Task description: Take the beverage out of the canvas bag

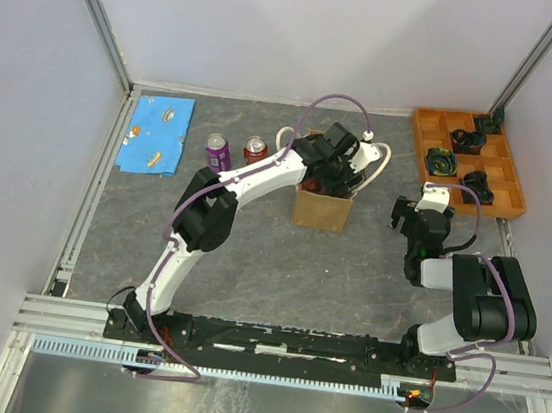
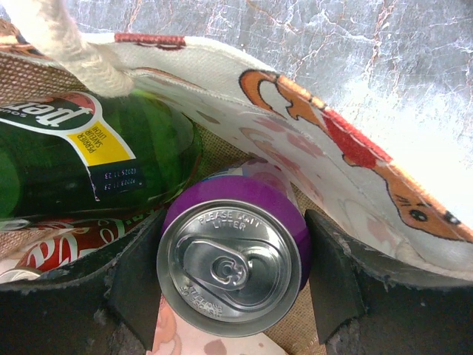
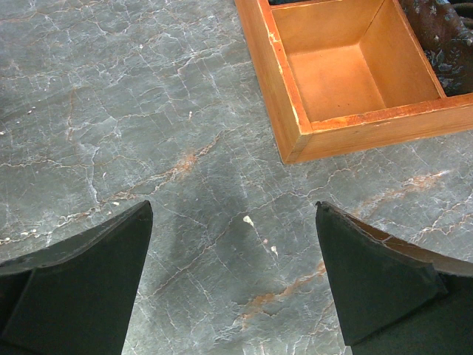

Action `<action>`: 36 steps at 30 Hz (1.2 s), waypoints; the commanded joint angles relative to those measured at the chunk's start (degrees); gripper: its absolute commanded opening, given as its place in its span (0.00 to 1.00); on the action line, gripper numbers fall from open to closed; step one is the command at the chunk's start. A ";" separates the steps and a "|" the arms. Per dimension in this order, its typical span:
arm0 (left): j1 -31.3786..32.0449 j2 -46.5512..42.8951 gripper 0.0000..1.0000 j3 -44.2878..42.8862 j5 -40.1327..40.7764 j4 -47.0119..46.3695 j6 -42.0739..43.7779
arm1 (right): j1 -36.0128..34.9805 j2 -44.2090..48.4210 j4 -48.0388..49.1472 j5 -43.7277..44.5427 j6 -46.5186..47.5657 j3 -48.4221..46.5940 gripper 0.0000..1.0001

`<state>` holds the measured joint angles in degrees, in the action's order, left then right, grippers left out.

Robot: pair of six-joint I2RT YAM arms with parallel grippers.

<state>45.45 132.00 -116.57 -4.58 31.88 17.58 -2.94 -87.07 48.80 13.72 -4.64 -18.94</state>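
Reaching into the canvas bag (image 1: 321, 210) at frame centre, the left fingers (image 2: 336, 274) clamp a purple can (image 2: 233, 259); a red can (image 2: 66, 248) at lower left is mostly hidden. The right fingers (image 3: 81, 274) hang spread above the desk (image 3: 148, 111).

A blue cloth (image 1: 156, 134) with small pictures lies flat at the far left of the grey marbled counter (image 1: 249, 264). Just to its right a purple can (image 1: 218, 151) and a red can (image 1: 255, 150) stand upright, side by side. At the far right corner is an orange compartment tray (image 1: 435, 124). Four dark objects (image 1: 467, 140) lie in separate compartments, and the near corner compartment (image 3: 347, 74) is bare.
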 commanded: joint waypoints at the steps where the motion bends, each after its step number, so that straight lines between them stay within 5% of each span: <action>1: 0.87 -5.71 0.03 -4.04 -2.28 3.41 -1.26 | 0.15 0.58 1.57 -0.36 0.12 -1.56 0.99; 10: 0.94 -12.43 0.03 -18.24 0.74 5.87 -3.39 | 0.17 0.50 1.57 -0.36 0.08 -1.54 0.99; 18: 0.60 -18.98 0.03 -21.90 11.31 8.94 -3.00 | 0.12 0.56 1.57 -0.36 0.10 -1.50 0.99; 29: -11.34 -35.69 0.03 -7.62 20.20 6.84 -6.92 | 0.13 0.50 1.57 -0.37 0.08 -1.48 0.99; 36: -16.97 -42.47 0.03 8.61 21.59 2.32 -9.00 | 0.13 0.51 1.57 -0.36 0.11 -1.48 0.99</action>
<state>28.86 94.21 -114.30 16.01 42.68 11.73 -2.94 -87.07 48.80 13.72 -4.64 -18.94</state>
